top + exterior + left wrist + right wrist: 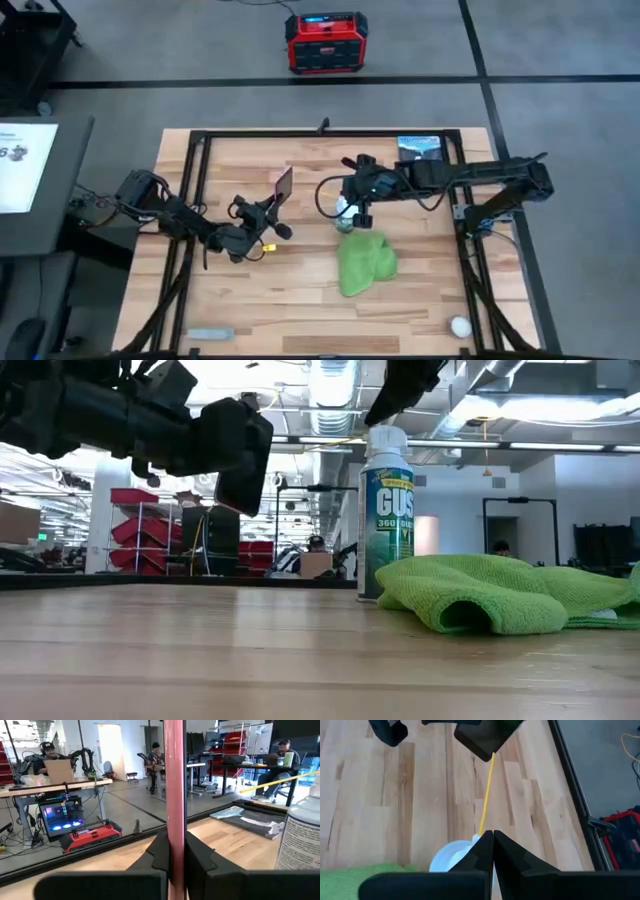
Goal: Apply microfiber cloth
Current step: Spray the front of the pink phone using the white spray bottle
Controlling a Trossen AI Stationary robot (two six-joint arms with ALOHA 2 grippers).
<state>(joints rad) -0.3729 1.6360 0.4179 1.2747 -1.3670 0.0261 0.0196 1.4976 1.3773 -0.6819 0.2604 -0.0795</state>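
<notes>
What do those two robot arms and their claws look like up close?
Both arms are dark, nearly black, built of jointed segments with loose black cables looping alongside. The left claw and right claw each end in two flat, blocky black fingers. No markings are legible on them.

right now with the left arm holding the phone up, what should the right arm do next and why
Probably move the right gripper off the spray can and down to the microfiber cloth. Its fingers are shut just above the can's cap, the cloth lies untouched on the table beside the can, and the left gripper already holds the pink phone up on edge, clear of the table, ready for wiping.
</notes>
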